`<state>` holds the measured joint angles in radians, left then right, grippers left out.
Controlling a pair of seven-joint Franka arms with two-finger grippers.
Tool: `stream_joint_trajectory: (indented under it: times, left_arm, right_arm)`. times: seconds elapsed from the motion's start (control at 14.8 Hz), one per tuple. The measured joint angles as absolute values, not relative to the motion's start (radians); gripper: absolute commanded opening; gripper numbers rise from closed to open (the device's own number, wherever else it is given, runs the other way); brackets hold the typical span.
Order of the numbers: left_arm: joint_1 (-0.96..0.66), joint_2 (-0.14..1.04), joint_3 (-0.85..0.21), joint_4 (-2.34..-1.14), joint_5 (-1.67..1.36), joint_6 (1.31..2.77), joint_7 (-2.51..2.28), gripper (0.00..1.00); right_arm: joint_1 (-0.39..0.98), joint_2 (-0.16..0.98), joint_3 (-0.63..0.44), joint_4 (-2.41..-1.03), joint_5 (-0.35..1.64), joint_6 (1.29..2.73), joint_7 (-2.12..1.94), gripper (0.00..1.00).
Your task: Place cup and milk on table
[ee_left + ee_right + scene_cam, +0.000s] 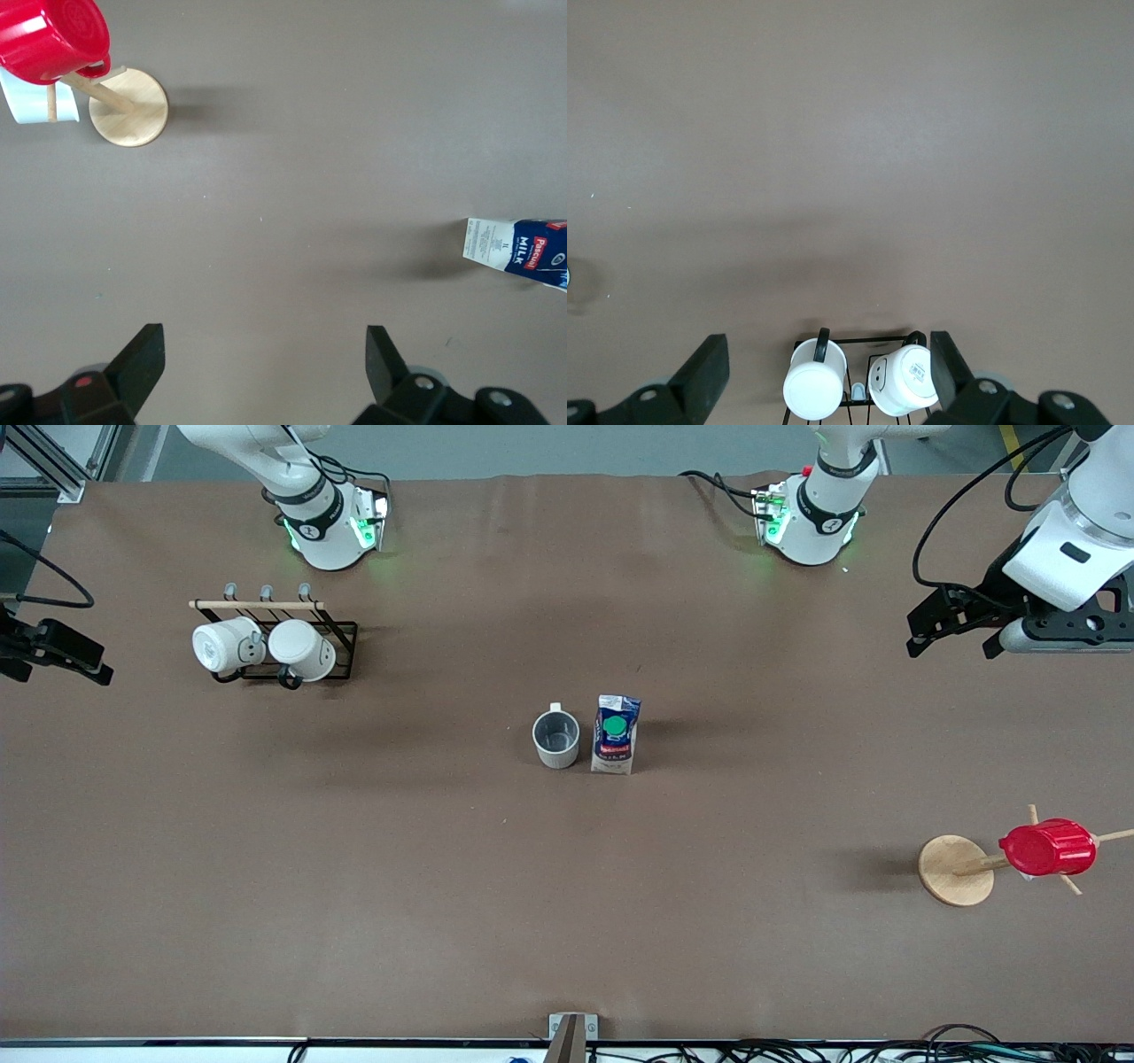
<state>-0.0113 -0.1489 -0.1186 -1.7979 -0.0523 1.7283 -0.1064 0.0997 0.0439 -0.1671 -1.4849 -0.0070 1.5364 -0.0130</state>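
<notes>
The cup and the milk stand already on the counter — my left gripper and right gripper hang open and empty, nothing left

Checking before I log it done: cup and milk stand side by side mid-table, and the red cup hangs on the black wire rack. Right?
Not quite. The cup and milk do stand side by side, but the front view shows the red cup on the wooden peg stand; the black wire rack holds two white mugs.

White mugs on rack; red cup on stand.
</notes>
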Motion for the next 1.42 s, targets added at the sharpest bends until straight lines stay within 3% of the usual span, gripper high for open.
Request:
stream_joint_trajectory:
  times: [0.74,1.42]
  left_arm:
    - [0.001,-0.035,-0.131,-1.675,-0.049,1.699,-0.104,1.00]
    - [0.001,-0.020,-0.135,-1.669,-0.019,1.693,-0.104,1.00]
  right_arm:
    - [0.100,0.044,-0.167,-1.485,-0.007,1.536,-0.013,1.00]
    - [0.100,0.045,-0.167,-1.485,-0.007,1.536,-0.013,1.00]
